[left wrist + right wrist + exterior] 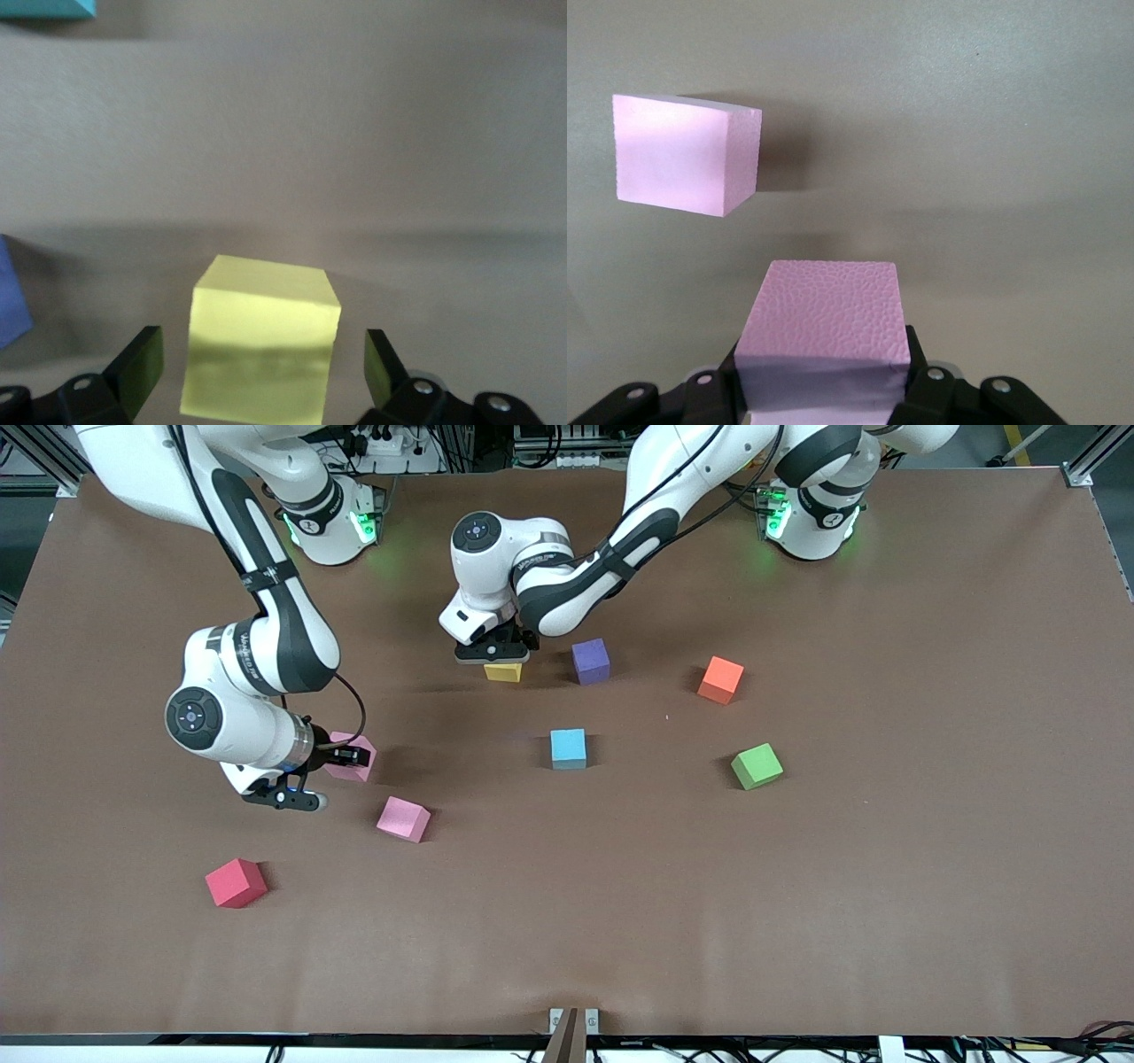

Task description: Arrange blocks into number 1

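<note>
My left gripper [498, 655] stands open straddling the yellow block [503, 673], which rests on the table. In the left wrist view the yellow block [261, 341] sits between the fingers [140, 363], with a gap on each side. The purple block [590, 661] lies beside it, toward the left arm's end. Nearer the front camera is the light blue block [568, 747]. My right gripper [353, 756] is shut on a pink block [354, 772], low over the table. The right wrist view shows that pink block [824, 328] clamped, with the second pink block [687, 155] lying apart from it. The second pink block [403, 818] is on the table.
An orange cube [720, 679] and a green cube [757, 766] lie toward the left arm's end. A red cube [236, 882] lies toward the right arm's end, nearer the front camera. The brown table [620, 921] stretches wide around them.
</note>
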`<state>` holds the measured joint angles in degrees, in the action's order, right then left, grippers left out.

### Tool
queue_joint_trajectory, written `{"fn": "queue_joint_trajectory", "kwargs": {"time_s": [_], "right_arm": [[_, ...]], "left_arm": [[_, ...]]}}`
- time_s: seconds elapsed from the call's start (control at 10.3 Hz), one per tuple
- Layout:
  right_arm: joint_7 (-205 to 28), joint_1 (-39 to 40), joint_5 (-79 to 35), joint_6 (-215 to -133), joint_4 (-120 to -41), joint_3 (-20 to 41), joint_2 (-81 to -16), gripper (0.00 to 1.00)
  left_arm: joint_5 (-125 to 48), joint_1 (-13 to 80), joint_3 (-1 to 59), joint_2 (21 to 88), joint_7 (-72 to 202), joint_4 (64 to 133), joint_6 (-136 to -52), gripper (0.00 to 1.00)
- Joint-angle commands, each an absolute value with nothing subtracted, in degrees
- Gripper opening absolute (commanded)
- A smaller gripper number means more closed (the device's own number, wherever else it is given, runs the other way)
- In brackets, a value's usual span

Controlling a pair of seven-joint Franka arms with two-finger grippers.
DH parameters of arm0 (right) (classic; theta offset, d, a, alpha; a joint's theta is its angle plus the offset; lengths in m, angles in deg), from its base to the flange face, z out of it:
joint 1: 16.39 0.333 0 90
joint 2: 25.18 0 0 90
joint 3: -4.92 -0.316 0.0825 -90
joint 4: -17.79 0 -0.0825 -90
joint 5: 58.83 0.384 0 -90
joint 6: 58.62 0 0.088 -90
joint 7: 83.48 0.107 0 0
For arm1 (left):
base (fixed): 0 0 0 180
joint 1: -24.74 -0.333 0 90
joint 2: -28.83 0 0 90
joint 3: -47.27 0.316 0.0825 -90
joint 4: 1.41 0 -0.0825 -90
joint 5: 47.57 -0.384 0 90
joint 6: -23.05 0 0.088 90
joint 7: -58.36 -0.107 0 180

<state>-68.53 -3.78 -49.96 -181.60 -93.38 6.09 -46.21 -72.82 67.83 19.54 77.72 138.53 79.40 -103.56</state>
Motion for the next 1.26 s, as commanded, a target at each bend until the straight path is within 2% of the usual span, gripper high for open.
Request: {"fn": "queue_joint_trajectory", "kwargs": {"time_s": [0.0, 0.1, 0.19, 0.39, 0.58, 0.87, 1.16], "right_arm": [[-66.8, -2.5, -49.3, -181.4, -93.8, 6.2, -45.4, 0.67], [-65.5, -1.7, -49.3, -181.5, -93.7, 6.2, -45.5, 0.67], [-64.7, -0.5, -49.3, -181.8, -93.6, 6.2, -45.5, 0.67], [-61.6, 3.9, -49.4, -182.4, -93.6, 6.3, -45.9, 0.67], [-55.5, 9.9, -49.4, -185.1, -93.0, 6.3, -47.1, 0.67], [-49.8, 15.7, -49.3, -190.1, -94.4, 6.2, -48.4, 0.67], [-47.5, 20.0, -49.0, -191.9, -95.4, 5.8, -50.4, 0.67]], "left_arm": [[-69.9, 63.4, 19.2, 72.4, 138.4, 80.8, -98.0, 1.0], [-68.5, 61.3, 18.4, 70.0, 138.6, 83.3, -96.3, 1.0], [-68.1, 58.9, 18.4, 66.4, 138.5, 89.1, -96.9, 1.0], [-68.1, 51.8, 14.9, 60.2, 138.0, 101.5, -103.6, 1.0], [-68.2, 46.9, 12.1, 57.2, 137.8, 110.3, -110.2, 1.0], [-68.0, 44.3, 9.2, 57.2, 139.6, 115.6, -110.9, 1.0], [-68.0, 44.2, 9.2, 57.9, 143.4, 115.7, -111.1, 1.0]]}}
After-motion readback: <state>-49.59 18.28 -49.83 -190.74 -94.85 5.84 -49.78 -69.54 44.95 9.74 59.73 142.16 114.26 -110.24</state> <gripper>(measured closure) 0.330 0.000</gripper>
